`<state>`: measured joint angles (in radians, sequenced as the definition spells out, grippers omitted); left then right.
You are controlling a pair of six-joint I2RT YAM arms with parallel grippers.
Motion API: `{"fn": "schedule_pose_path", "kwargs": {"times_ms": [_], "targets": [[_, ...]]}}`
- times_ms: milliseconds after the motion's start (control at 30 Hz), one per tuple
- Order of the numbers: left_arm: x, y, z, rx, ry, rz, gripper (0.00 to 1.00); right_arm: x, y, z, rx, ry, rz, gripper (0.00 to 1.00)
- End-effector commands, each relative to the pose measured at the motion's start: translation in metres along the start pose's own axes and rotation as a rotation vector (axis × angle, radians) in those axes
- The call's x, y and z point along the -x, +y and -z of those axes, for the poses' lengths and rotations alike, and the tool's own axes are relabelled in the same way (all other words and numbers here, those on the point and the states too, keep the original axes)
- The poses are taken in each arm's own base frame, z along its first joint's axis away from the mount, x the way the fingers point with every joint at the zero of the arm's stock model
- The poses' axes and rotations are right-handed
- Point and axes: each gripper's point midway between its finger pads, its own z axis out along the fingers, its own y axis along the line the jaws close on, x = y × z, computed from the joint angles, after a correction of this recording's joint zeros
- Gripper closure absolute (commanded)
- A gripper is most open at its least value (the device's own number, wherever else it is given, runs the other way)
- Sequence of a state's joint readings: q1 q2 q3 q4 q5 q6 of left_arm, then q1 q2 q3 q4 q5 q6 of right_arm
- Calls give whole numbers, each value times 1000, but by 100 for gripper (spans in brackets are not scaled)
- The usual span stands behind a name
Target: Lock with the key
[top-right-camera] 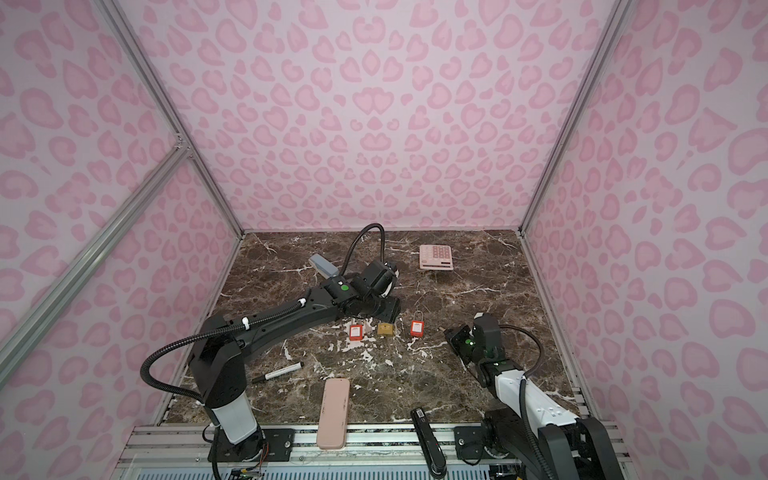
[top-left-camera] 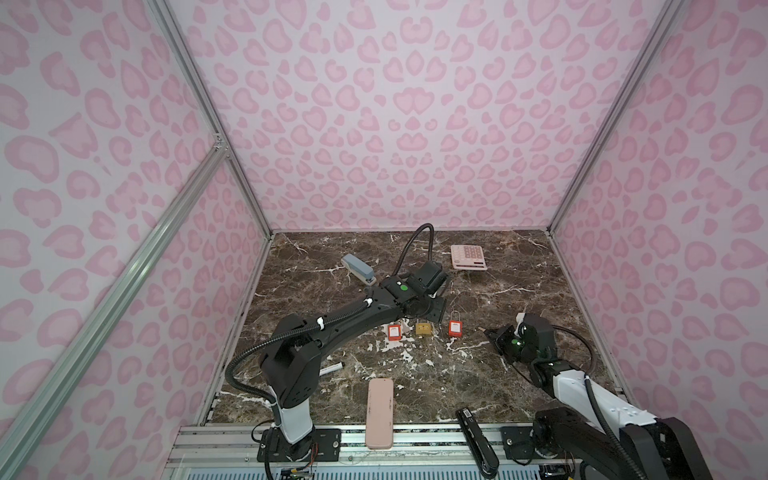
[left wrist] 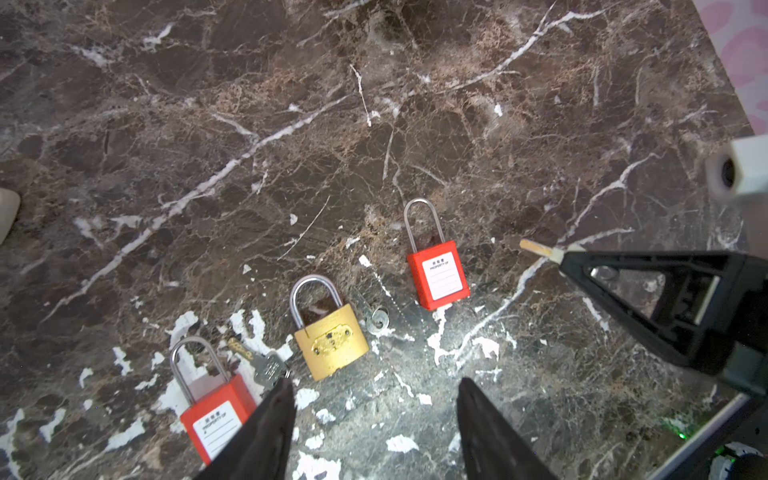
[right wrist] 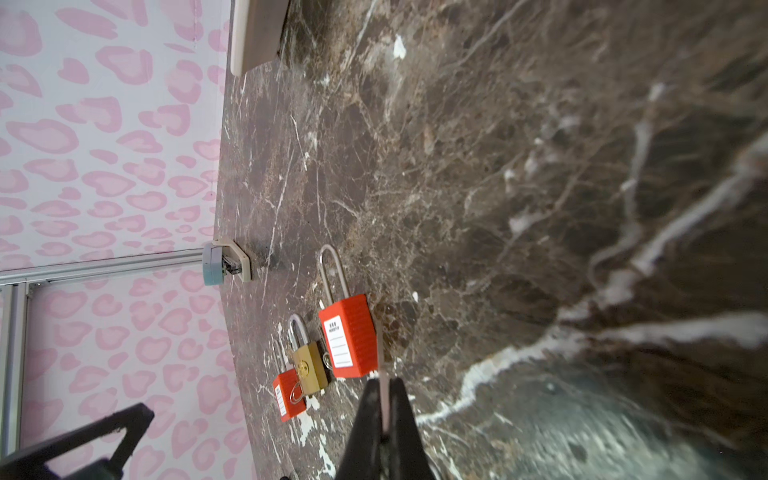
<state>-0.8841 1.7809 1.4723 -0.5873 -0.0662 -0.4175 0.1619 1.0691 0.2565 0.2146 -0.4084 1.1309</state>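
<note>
Table (top-left-camera: 519, 386): three padlocks lie in a row at centre, left to right, shackles toward the back wall: left padlock (top-left-camera: 394, 333), middle padlock (top-left-camera: 423, 329), right padlock (top-left-camera: 454, 328). Loose key (left wrist: 266, 365) lies between left and middle padlocks; other loose key (left wrist: 376, 318) lies between middle and right. Left gripper (left wrist: 374, 384) hangs above the row, about the middle padlock. Right gripper (left wrist: 563, 258) sits right of the right padlock, apart from it, with a key (left wrist: 535, 247) in its jaws pointing toward that padlock. Back left: stapler (top-left-camera: 358, 270). Back, right of centre: calculator (top-left-camera: 468, 257). Front left: marker (top-right-camera: 278, 372). Front centre: case (top-left-camera: 379, 415), overhanging the table edge; second stapler (top-left-camera: 478, 442) to its right, across the front rail.
</note>
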Motion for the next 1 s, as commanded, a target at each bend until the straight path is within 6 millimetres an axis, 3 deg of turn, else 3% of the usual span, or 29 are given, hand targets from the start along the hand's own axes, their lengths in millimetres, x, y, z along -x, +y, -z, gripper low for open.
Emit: {"fn": "schedule_pose_path", "kwargs": {"times_ms": [0, 533, 733, 833, 967], "targets": [[2, 0, 3, -8, -30, 21, 36, 4, 13, -8, 33, -6, 36, 100], [-13, 8, 7, 49, -9, -12, 35, 4, 19, -48, 9, 27, 34, 100], [-17, 8, 6, 53, 0, -12, 35, -1, 4, -51, -43, 25, 13, 98], [-18, 8, 5, 55, 2, -13, 35, -6, -1, -50, -65, 37, 26, 88], [-18, 8, 5, 55, 5, -19, 35, -15, -4, -49, -120, 74, 74, 64]]}}
